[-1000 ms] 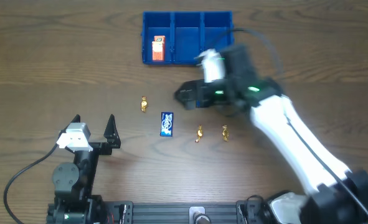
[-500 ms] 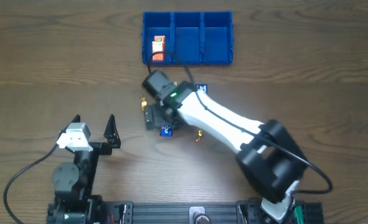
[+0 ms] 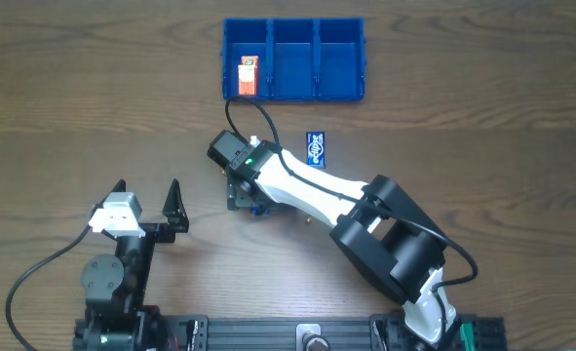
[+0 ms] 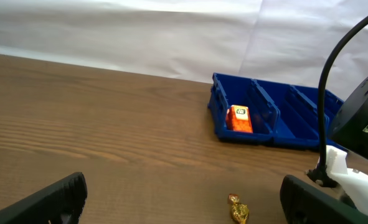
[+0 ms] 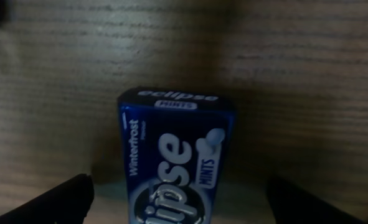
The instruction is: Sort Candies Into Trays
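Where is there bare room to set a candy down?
The tray has bare middle and right compartments; its left holds an orange candy. Bare table lies right of the loose mint tin. It is crowded at the right gripper, above a second mint tin.

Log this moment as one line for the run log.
right gripper open around blue mint tin | left gripper open, empty | orange candy in left compartment of blue tray | second mint tin outside tray

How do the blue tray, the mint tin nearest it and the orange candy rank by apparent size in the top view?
Largest: blue tray.
Then mint tin and orange candy: they look about alike, so I can't rank one above the other.
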Available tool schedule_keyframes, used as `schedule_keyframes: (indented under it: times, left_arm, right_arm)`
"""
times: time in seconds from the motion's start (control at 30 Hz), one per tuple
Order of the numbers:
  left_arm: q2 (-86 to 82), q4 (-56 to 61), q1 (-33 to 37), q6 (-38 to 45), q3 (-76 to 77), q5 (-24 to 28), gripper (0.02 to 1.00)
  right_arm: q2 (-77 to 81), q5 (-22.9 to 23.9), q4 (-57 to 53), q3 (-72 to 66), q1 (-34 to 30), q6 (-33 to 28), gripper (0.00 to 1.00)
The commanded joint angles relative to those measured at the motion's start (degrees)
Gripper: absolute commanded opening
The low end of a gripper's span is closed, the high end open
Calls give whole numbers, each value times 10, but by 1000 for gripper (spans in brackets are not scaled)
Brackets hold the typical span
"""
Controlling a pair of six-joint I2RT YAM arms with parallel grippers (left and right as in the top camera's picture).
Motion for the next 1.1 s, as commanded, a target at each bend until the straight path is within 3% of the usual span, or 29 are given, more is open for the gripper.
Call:
schedule_keyframes:
  times: [0.03, 0.1, 0.3, 0.47, 0.73, 0.93, 1.1]
  left_arm:
    - [-4, -22, 2, 4, -9, 10, 996]
    - [-4, -22, 2, 4, -9, 10, 998]
    - [-4, -22, 2, 4, -9, 10, 998]
    - [-4, -22, 2, 4, -9, 10, 998]
    - [-4, -22, 2, 4, -9, 10, 998]
    - [-4, -22, 2, 4, -9, 10, 996]
    - [-4, -22, 2, 4, -9, 10, 998]
  right_arm:
    - [10, 22, 1, 10, -3, 24, 829]
    - [10, 22, 2, 10, -3, 24, 776]
    - [10, 22, 2, 10, -2, 24, 498]
    - [10, 22, 2, 10, -2, 24, 358]
    - [4, 25, -8, 21, -2, 7, 281]
    - [-24, 96, -142, 140, -20, -51, 257]
    - [-30, 138, -209, 306, -84, -149, 266]
